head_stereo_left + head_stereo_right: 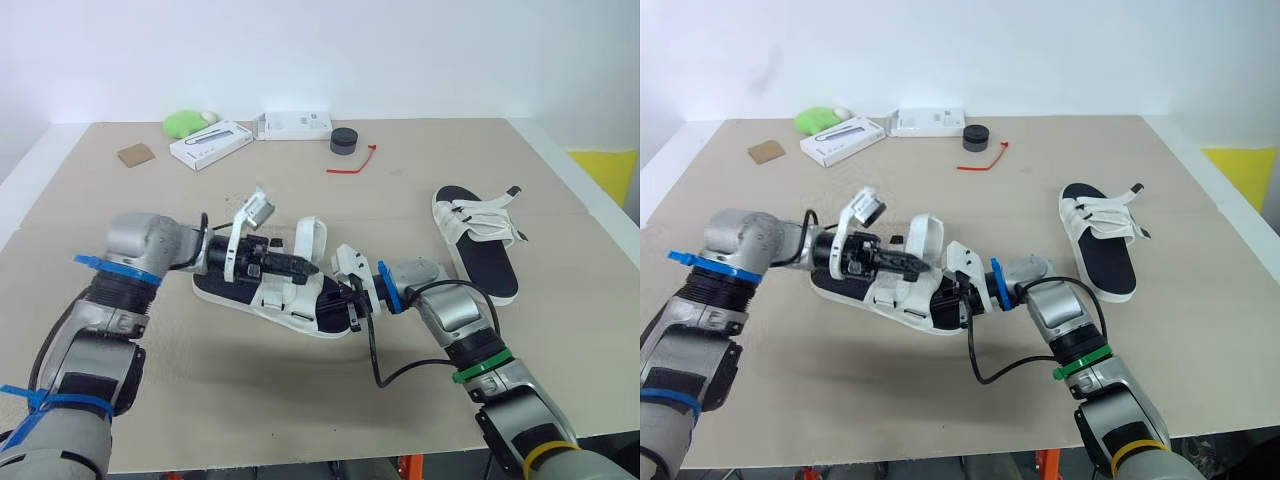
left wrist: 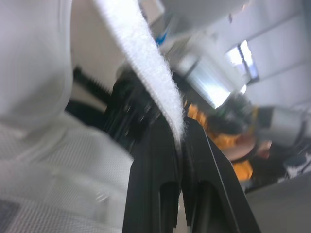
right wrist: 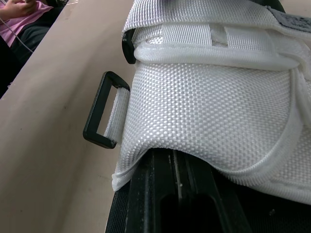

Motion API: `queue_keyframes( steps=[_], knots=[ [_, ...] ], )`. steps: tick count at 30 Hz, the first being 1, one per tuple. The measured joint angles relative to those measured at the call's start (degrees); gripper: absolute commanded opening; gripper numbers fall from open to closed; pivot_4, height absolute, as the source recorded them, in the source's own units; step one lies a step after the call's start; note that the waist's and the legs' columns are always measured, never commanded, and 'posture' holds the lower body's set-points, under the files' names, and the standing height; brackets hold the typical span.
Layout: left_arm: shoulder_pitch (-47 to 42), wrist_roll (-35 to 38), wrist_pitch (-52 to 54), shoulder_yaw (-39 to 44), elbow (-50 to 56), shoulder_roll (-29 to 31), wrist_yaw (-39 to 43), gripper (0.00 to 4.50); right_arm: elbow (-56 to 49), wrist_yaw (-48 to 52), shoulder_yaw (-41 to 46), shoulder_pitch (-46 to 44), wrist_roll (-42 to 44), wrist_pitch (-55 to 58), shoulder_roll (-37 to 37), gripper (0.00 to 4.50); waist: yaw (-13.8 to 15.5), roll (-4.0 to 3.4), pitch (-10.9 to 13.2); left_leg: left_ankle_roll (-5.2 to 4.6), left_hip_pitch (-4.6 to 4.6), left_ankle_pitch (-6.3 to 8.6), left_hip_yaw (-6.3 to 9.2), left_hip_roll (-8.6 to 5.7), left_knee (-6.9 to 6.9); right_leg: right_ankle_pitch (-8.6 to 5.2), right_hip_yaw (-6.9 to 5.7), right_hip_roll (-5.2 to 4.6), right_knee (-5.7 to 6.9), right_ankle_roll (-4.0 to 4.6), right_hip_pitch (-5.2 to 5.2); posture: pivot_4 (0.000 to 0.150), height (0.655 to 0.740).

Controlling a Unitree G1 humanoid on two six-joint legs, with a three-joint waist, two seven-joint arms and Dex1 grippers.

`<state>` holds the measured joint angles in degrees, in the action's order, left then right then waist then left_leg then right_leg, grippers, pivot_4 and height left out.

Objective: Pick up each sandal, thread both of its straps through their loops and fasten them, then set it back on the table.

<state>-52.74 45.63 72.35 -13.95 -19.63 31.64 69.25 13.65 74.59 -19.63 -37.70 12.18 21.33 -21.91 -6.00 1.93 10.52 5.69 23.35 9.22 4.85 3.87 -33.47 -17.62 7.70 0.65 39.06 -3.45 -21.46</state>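
Left wrist view shows our left gripper [image 2: 181, 138] clamped on a white strap [image 2: 146, 63] of the sandal [image 1: 285, 295], which is mid-table, nearer the front edge. Our right gripper [image 1: 352, 297] is tucked shut under its webbing beside the black loop [image 3: 97, 108]. We judge threading is in hand; next, the strap tip needs steering into that loop.

text: none legible | white box [image 1: 210, 145]: dark print, unreadable | sandal tag [image 3: 294, 20]: lettering too small to read
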Motion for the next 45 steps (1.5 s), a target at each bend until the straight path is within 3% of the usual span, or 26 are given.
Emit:
queue_keyframes(
  steps=[10, 29, 45],
  knots=[
    [2.87, -3.11, -1.68, -3.32, 4.57, -0.47, 4.93, 0.02, -0.92, -0.43, 0.31, 0.63, 0.0, 0.51, -0.12, 0.0, 0.06, 0.0, 0.0, -0.01, 0.01, 0.01, 0.0, 0.0, 0.0, -0.02, 0.0, -0.01, 0.0, -0.02, 0.02, 0.15, 0.74],
    [10.02, -10.78, -14.83, -4.92, 13.94, 1.15, 7.39, 0.02, -0.96, -1.03, 0.29, 0.83, -0.01, 0.74, -0.02, 0.0, 0.12, -0.16, -0.13, -0.01, -0.05, 0.01, 0.02, -0.01, -0.06, -0.01, 0.02, -0.01, 0.0, -0.03, 0.13, 0.15, 0.74],
    [12.65, -14.34, -23.88, -3.06, 13.01, -1.04, 6.68, 0.02, -0.58, -1.22, 0.96, 0.97, -0.05, 0.97, -0.25, 0.0, 0.29, -0.3, -0.35, -0.01, -0.09, -0.04, 0.01, -0.04, -0.25, 0.14, 0.05, -0.04, 0.0, -0.17, 0.21, 0.15, 0.74]
  ],
)
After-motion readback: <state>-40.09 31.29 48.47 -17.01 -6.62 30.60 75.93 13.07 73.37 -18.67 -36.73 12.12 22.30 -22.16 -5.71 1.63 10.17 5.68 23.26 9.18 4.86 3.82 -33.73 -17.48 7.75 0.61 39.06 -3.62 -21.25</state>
